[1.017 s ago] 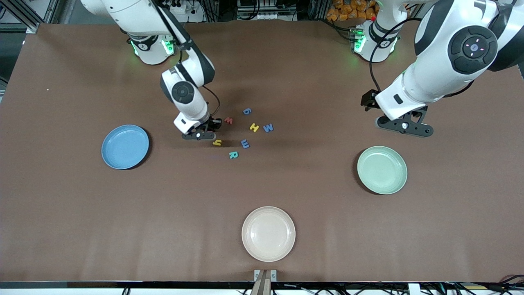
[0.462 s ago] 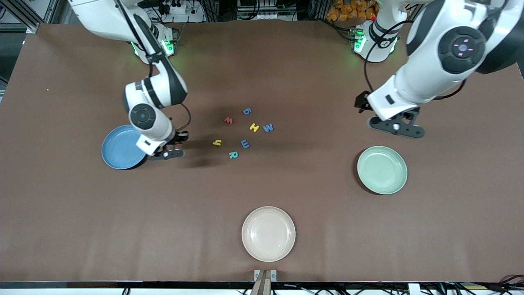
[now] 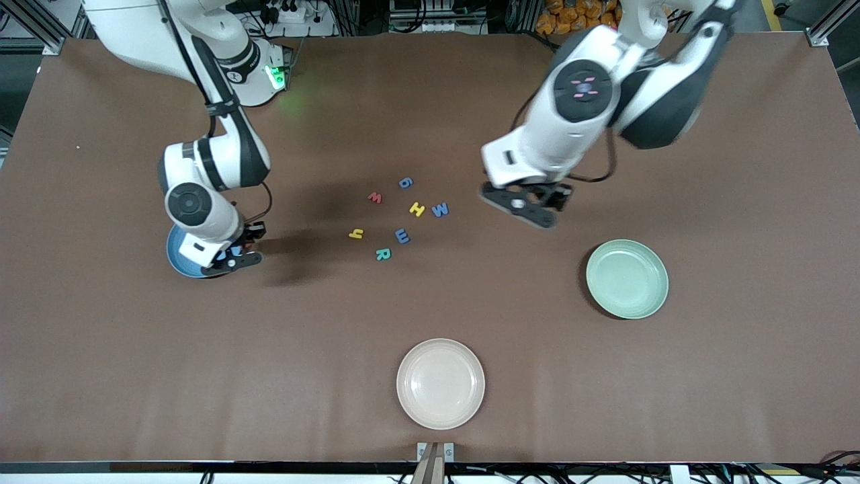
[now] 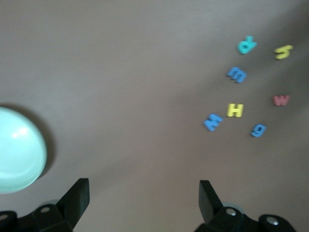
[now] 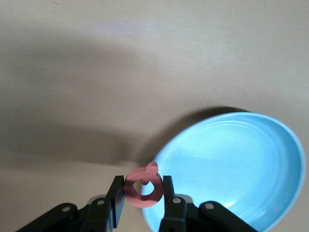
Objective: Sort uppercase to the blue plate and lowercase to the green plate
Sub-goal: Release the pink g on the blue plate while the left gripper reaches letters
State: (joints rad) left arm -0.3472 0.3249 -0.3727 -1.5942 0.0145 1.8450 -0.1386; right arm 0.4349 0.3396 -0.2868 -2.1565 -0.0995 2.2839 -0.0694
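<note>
My right gripper (image 3: 232,255) is shut on the red Q (image 5: 145,201) and hangs over the rim of the blue plate (image 5: 231,164), which the arm mostly hides in the front view (image 3: 180,267). On the table lie the uppercase H (image 3: 417,209), W (image 3: 440,210), R and E. Mixed among them are the lowercase g (image 3: 405,182), w (image 3: 375,197) and y. My left gripper (image 3: 531,205) is open and holds nothing, above bare table between the letters and the green plate (image 3: 627,278).
A cream-pink plate (image 3: 440,383) sits near the table's front edge, nearer to the camera than the letters. The brown table (image 3: 430,309) stretches bare between the plates.
My right gripper has carried the red Q from the letter cluster to the blue plate's rim. My left arm has swung from above the green plate toward the letters.
</note>
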